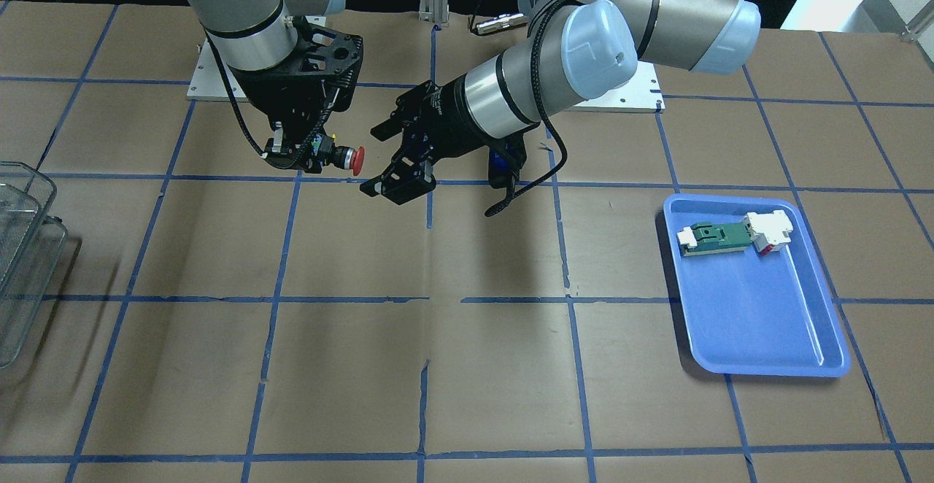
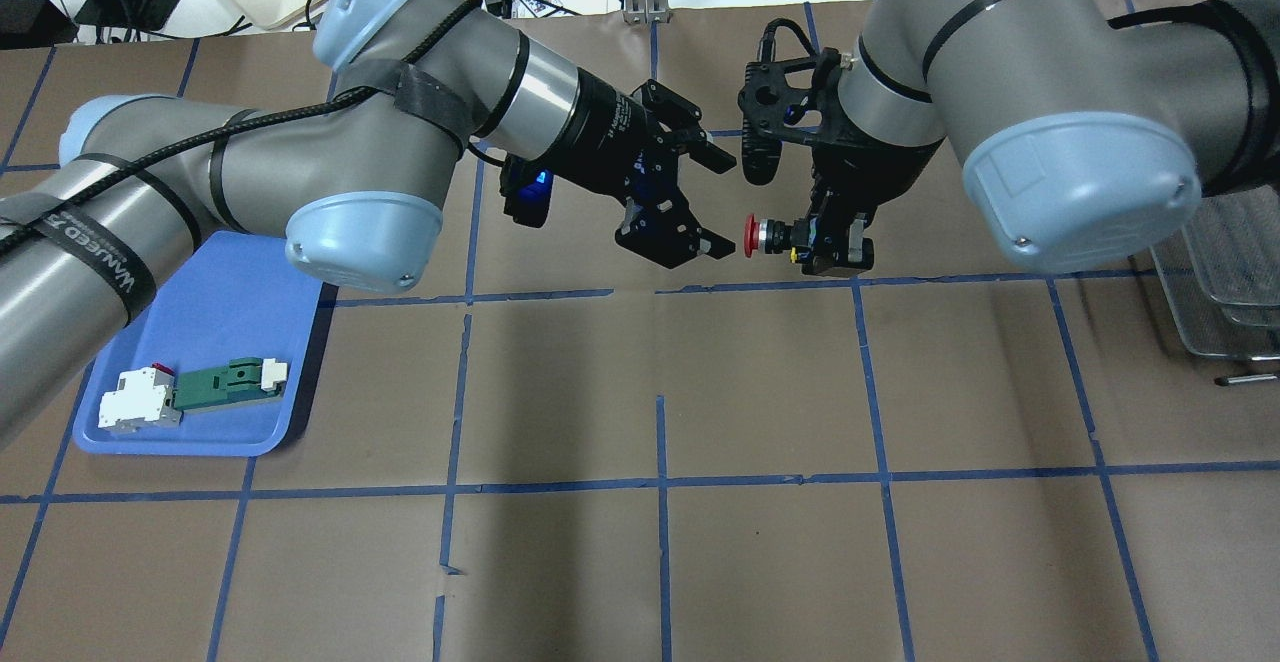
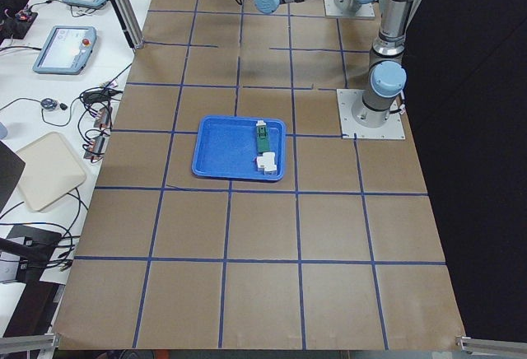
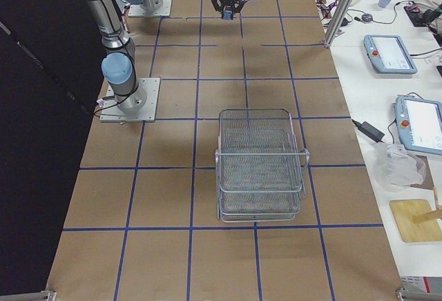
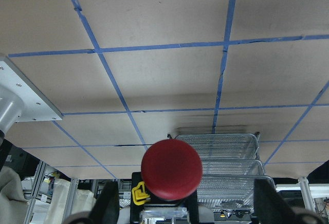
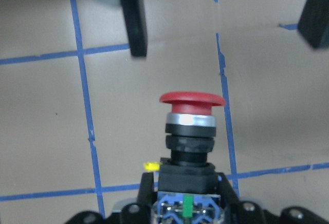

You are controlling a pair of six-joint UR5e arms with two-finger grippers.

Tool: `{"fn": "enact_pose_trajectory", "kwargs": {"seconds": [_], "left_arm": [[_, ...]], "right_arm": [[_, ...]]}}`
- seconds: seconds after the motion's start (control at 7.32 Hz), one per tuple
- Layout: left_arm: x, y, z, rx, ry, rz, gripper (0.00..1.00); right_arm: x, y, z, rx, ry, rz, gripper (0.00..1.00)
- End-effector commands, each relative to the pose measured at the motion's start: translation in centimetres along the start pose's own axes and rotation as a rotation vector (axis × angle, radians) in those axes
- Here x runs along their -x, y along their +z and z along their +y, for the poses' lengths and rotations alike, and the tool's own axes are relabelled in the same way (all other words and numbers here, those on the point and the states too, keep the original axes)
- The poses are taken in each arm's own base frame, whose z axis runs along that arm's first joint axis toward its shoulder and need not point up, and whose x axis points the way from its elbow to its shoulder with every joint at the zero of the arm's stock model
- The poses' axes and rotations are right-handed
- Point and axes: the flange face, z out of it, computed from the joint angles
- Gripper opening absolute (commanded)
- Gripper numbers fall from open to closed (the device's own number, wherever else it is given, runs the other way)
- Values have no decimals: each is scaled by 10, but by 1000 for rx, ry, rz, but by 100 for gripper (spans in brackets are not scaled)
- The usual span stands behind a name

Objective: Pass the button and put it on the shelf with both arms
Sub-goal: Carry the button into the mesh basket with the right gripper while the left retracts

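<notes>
Two grippers face each other in mid-air over the middle of the table. The right gripper (image 2: pixel 838 245) is pinched on the button (image 2: pixel 765 235), gripping the block at its back so the red cap sticks out sideways toward the left gripper (image 2: pixel 722 202). That one stands spread, its fingers to either side of the cap's line and just clear of it (the left wrist view shows the cap between them, untouched).

The risk, as I judge it, lies in how near the two are. If either arm swings sideways before they separate, a left finger could clip the cap and twist the button in a hold that has only its rear end. On the carry to the shelf (image 4: pixel 261 154) — well apart, at the right end of the table — a loosened button could drop, or tip over on the wire mesh.

The table (image 1: pixel 496 381) is covered in brown paper gridded with blue tape. A blue tray (image 1: pixel 759 322) on it holds a green-and-white part (image 1: pixel 711 237) and a white block (image 1: pixel 768 231). A white bench with teach pendants (image 4: pixel 390 54) and cables runs along one side of the table.
</notes>
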Motion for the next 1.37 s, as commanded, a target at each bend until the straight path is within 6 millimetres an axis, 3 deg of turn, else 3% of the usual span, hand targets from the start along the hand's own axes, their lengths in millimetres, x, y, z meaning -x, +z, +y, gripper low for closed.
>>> {"fn": "enact_pose_trajectory", "kwargs": {"seconds": [0.0, 0.27, 0.41, 0.55, 0.68, 0.82, 0.96, 1.09, 1.23], "left_arm": [[-26, -55, -50, -136, 47, 110, 91], [-41, -105, -117, -377, 267, 100, 97], [-42, -120, -145, -448, 354, 39, 99], [-37, -137, -170, -549, 465, -72, 100], [-29, -153, -176, -659, 609, -211, 100], [-23, -176, -162, -723, 678, -294, 100], [-16, -204, -141, -742, 758, -397, 100], [-10, -232, -113, -744, 984, -516, 100], [-7, -233, -108, -712, 1022, -564, 100]], "right_arm": [[-26, -3, 58, 109, 42, 24, 0], [-61, -10, 185, 95, 66, 16, 0], [-65, -14, 251, 99, 55, 13, 0], [-65, -15, 304, 104, 2, 6, 0], [-76, -5, 363, 123, 29, 34, 0], [-77, 11, 416, 106, 84, 16, 0], [-91, 9, 455, 144, 36, 78, 0], [-109, 5, 479, 166, 0, 99, 0], [-118, 11, 485, 154, -2, 91, 0]]}}
